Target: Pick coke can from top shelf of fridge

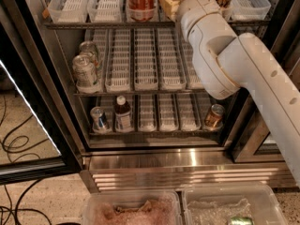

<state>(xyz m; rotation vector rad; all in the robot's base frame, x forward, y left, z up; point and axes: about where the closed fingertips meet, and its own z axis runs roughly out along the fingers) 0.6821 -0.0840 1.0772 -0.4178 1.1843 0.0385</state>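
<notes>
Your gripper [172, 0] is up at the coke can [140, 1], its fingers around it, but you cannot tell if it is gripping. The can stands upright among the white lanes [108, 3] on the top shelf [65, 26], likely so it stays put, inside the open fridge [178, 163].

Your hand [169, 3] is at the top shelf [154, 23], its fingers around the coke can [140, 1]; left lanes [89, 1] are open (arm [243, 64] blocks right side).
</notes>
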